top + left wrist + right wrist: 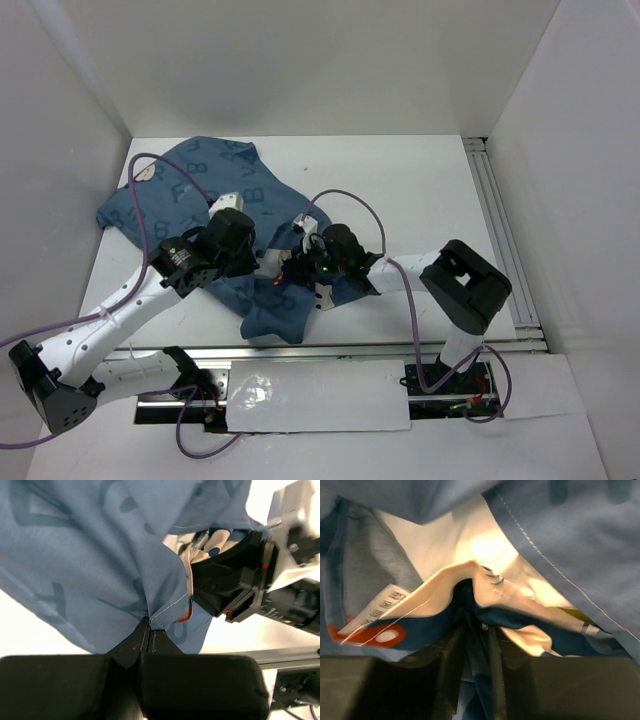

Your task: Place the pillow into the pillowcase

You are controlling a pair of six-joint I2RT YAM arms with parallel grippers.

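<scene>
The white table [420,200] carries the pillowcase [200,190], which lies crumpled from the far left corner toward the near middle, its front edge bunched between the 2 grippers. The 2 arms reach in from the near edge and meet over that bunched edge, nearly touching. The left gripper [150,630] is closed tight on a stitched hem of the pillowcase [90,565]. The cloth rises from the fingertips and drapes up and away, and the right arm's wrist sits just beside it. The right gripper [475,645] has its 2 fingers [451,665] a narrow gap apart, with a dark blue fold of the pillowcase [580,545] hanging between them. I cannot tell whether they grip that fold. Above those fingers the cloth gapes open, showing pale white fabric [470,540] and a sliver of yellow inside. I cannot tell whether that is the pillow. At the left of the opening lie a red patch with a white dot [370,635] and a small care label [375,607].
</scene>
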